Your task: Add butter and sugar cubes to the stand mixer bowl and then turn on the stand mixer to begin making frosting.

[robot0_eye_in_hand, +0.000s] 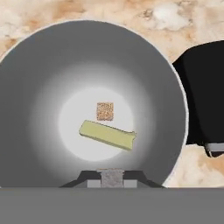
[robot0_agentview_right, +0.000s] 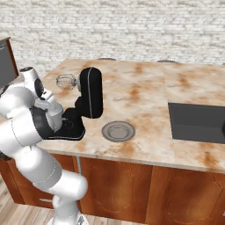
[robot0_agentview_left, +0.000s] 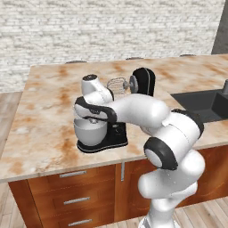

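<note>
Marble counter (robot0_eye_in_hand: 65, 13): bowl (robot0_eye_in_hand: 39, 78) holds butter (robot0_eye_in_hand: 107, 134), sugar cube (robot0_eye_in_hand: 105, 111).

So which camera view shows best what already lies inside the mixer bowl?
The hand view, looking straight down into the bowl: a butter stick and a brown cube lie on its bottom. The left base view shows the bowl's outside under the arm; the right base view shows just a sliver.

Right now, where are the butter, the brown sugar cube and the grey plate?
butter (robot0_eye_in_hand: 108, 135): hand view, middle of the pale yellow stick.
brown sugar cube (robot0_eye_in_hand: 105, 111): hand view, its top face.
grey plate (robot0_agentview_right: 108, 126): right base view, its left rim.
</note>
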Available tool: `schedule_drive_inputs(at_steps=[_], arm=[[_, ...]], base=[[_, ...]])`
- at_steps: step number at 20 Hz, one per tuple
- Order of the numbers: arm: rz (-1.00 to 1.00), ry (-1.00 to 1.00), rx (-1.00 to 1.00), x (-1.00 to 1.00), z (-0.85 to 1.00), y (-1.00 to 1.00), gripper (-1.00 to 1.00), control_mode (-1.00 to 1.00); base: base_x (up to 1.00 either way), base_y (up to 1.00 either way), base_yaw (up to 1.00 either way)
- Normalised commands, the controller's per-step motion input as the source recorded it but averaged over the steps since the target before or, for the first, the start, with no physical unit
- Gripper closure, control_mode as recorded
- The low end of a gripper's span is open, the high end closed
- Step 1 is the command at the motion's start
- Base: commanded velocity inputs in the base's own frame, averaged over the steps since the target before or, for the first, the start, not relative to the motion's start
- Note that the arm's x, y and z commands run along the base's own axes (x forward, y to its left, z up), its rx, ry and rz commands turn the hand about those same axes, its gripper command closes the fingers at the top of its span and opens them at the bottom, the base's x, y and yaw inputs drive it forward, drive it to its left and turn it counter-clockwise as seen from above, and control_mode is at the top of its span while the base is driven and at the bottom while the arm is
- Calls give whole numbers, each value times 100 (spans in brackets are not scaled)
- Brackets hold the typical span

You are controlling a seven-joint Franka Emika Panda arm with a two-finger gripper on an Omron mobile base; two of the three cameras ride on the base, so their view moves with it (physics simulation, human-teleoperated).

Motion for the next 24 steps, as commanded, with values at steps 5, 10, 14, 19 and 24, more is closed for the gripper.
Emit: schedule_drive_inputs(at_steps=[5, 10, 14, 19, 24], arm=[[0, 5, -4, 32, -46, 6, 100, -100], [0, 1, -2, 5, -13, -1, -100, -100], [0, 0, 0, -8, 46, -4, -100, -100], [0, -2, 3, -65, 88, -36, -100, -100], [0, -14, 8, -100, 49, -97, -100, -100]], base=[[0, 0, 0], [0, 0, 0], [0, 0, 0], [0, 0, 0], [0, 0, 0]])
